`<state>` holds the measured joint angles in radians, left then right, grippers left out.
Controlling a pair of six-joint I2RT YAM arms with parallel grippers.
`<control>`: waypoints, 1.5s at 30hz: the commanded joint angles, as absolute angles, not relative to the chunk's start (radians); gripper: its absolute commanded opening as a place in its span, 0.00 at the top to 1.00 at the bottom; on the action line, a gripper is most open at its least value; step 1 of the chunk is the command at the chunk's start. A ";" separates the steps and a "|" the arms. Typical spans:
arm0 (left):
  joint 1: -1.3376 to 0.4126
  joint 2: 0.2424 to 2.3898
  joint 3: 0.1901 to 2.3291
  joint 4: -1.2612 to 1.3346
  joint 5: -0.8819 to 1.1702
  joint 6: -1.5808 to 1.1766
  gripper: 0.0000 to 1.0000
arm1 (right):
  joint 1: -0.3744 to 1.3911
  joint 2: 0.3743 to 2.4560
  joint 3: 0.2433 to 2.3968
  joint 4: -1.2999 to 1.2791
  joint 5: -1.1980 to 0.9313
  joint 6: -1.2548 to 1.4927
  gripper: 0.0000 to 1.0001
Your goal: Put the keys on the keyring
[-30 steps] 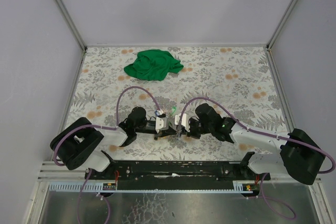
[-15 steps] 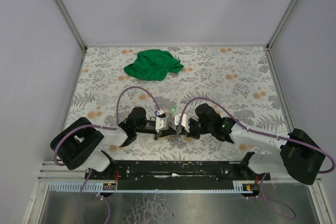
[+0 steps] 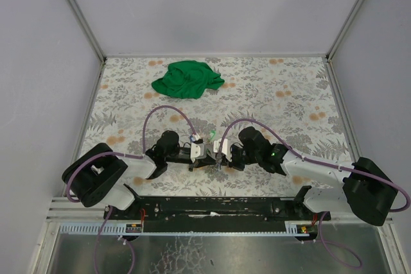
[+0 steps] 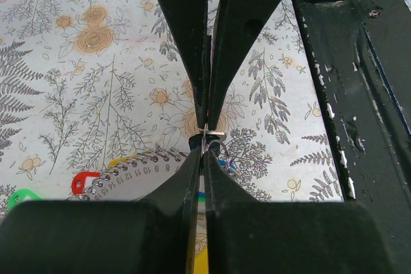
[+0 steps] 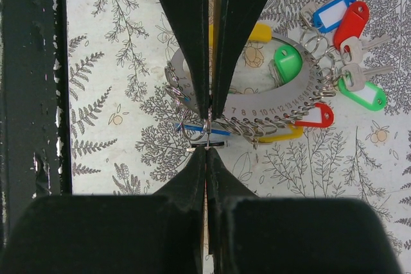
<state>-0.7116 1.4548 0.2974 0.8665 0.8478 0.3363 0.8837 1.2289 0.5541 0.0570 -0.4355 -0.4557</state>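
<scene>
The left pincer [image 4: 205, 134] and the right pincer [image 5: 207, 134] are meeting tip to tip over the near middle of the table [image 3: 289, 94]. Both have their jaws squeezed fully shut, and each is showing only a sliver of bright wire at its tips. It looks like a small ring [image 5: 191, 134], though the views are not showing whether either pincer is truly gripping it or merely pressing on it. The keyring [image 5: 270, 112], a grey numbered band curled into a loop and hung with little rings, is lying flat on the table beneath them, its edge passing right at the tips. In the right wrist view the loop is spreading off to one side of the fingers, with some keys [image 5: 352, 22] — blue, red and green heads — fanning out at its far end, and yellow heads and another blue one close beside the jaws. In the left wrist view the band is trailing off to the other side. Neither arm is nearer, since both are sitting on the same spot, so the coming move is probably hanging on that small ring lying crosswise between the two sets of tips.
</scene>
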 commanded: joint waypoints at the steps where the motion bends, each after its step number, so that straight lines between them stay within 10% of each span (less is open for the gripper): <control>1: -0.719 1.467 0.330 0.919 0.832 0.329 1.00 | 0.900 1.220 0.607 0.134 -0.451 -0.412 1.00; 45: -0.746 1.456 0.369 0.816 0.897 0.352 1.00 | 0.918 1.223 0.605 0.303 -0.449 -0.373 1.00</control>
